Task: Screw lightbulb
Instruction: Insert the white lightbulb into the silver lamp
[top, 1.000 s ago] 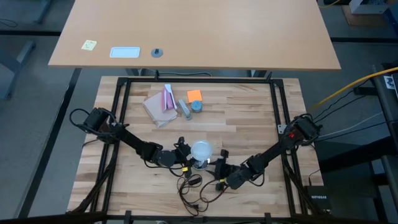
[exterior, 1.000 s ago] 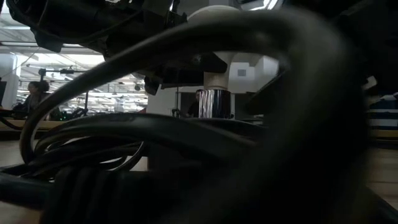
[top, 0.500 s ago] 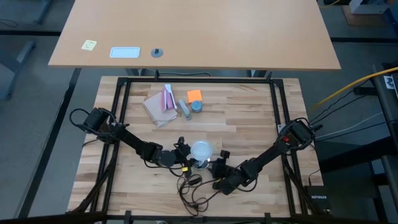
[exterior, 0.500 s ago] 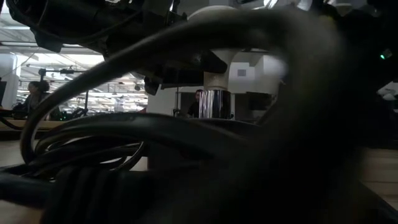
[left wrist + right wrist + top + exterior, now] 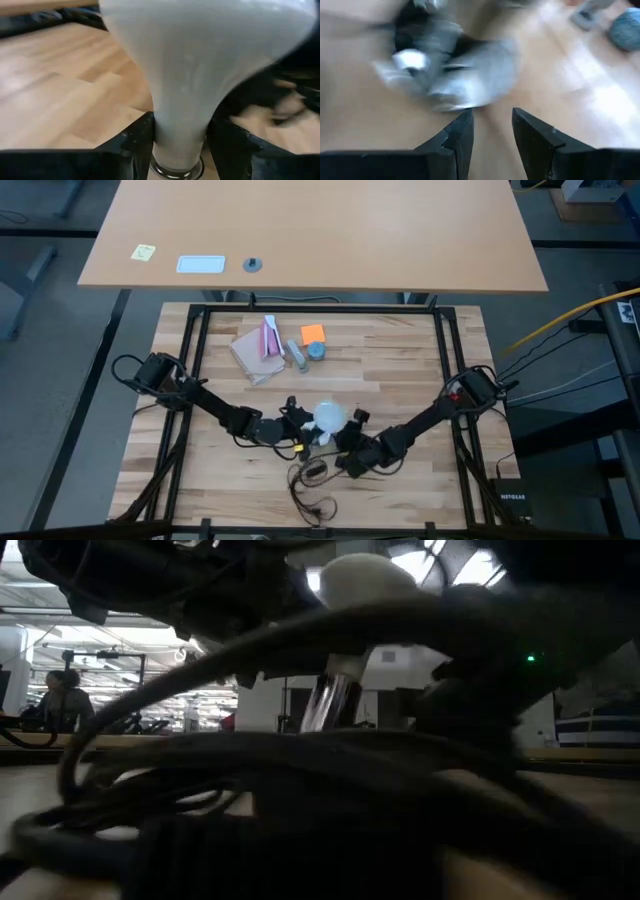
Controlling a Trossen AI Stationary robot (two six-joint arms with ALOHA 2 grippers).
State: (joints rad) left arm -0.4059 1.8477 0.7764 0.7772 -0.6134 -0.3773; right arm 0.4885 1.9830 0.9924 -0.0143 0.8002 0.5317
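On the slatted wooden table (image 5: 400, 370), the left pincer (image 5: 179, 150) pinches the tilted lightbulb (image 5: 327, 417); the right pincer (image 5: 492, 131) gapes empty.

Lightbulb (image 5: 328, 416) now tilted, shifted back a bit; right gripper (image 5: 347, 456) apparently moved closer

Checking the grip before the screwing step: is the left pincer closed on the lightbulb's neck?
Yes, in the left wrist view the left pincer has both fingers pressed against the lightbulb at its narrow neck.
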